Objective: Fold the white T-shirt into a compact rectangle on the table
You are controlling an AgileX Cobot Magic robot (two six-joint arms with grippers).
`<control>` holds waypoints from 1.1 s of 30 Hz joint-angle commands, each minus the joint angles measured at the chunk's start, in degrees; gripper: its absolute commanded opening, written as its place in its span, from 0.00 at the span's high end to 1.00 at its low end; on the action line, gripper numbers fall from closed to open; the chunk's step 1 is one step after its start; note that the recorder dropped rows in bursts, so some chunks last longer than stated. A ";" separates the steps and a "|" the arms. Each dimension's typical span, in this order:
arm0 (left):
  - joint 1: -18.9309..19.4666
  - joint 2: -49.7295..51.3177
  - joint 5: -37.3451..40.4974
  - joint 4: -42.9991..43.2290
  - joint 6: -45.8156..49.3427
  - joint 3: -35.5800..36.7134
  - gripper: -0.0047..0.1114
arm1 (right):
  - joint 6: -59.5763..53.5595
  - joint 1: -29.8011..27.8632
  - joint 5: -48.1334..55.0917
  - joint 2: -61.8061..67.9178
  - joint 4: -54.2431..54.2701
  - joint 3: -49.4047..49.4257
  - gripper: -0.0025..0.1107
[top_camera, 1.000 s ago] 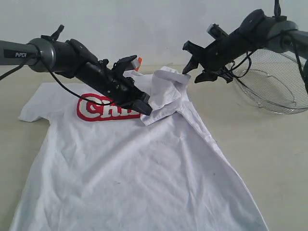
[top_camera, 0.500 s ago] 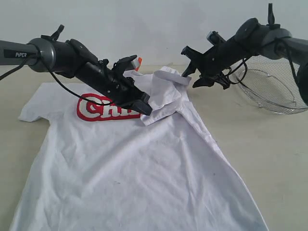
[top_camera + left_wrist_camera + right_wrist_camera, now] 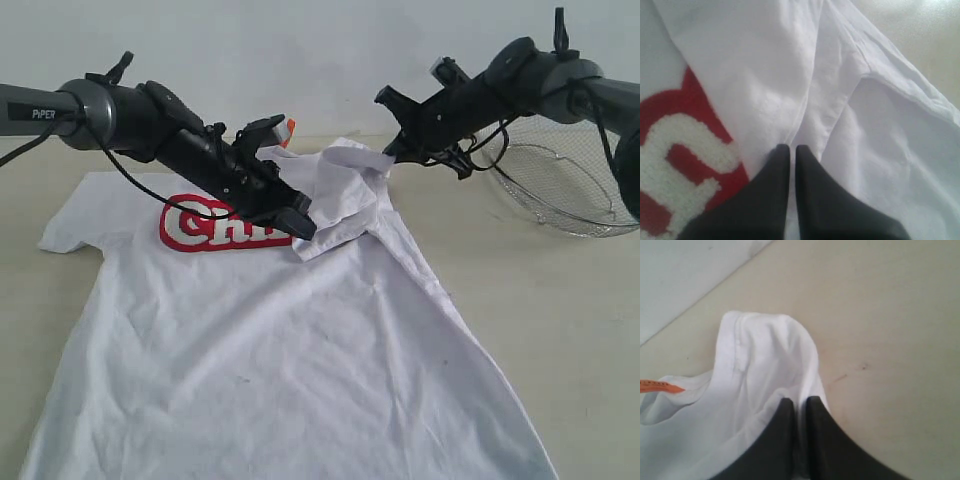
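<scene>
The white T-shirt [image 3: 280, 360] lies spread on the table [image 3: 570, 330], its right sleeve folded in over the red lettering [image 3: 195, 228]. My left gripper [image 3: 305, 228] is shut on the folded sleeve's edge; in the left wrist view its jaws [image 3: 791, 150] pinch white cloth [image 3: 790, 75] beside the red lettering [image 3: 685, 150]. My right gripper [image 3: 388, 152] is shut on the raised shoulder fold of the T-shirt [image 3: 765, 355], which bunches up between its jaws [image 3: 800, 402]. The orange neck tag [image 3: 660, 386] shows near the collar [image 3: 290, 128].
A round wire-mesh basket [image 3: 570, 190] stands at the back right, close behind the right arm. A pale wall [image 3: 300, 50] runs along the table's far edge. Bare beige tabletop [image 3: 890, 340] lies to the right of the shirt.
My right gripper has gone from open to shut, pinching the lifted shoulder fold, and its arm shifted slightly. The left arm and gripper have not moved.
</scene>
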 commanded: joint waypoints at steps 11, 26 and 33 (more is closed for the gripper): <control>-0.23 0.01 0.96 -0.06 -0.24 -0.43 0.92 | -5.39 0.02 -9.71 -0.56 0.33 -0.19 0.98; -0.23 0.01 2.41 0.98 -0.24 -0.43 0.92 | -16.36 2.51 -18.20 -0.56 2.50 -0.19 0.98; -0.23 0.01 2.66 1.28 -0.24 -0.43 0.92 | -17.23 3.50 -21.69 -0.56 2.50 -0.19 0.98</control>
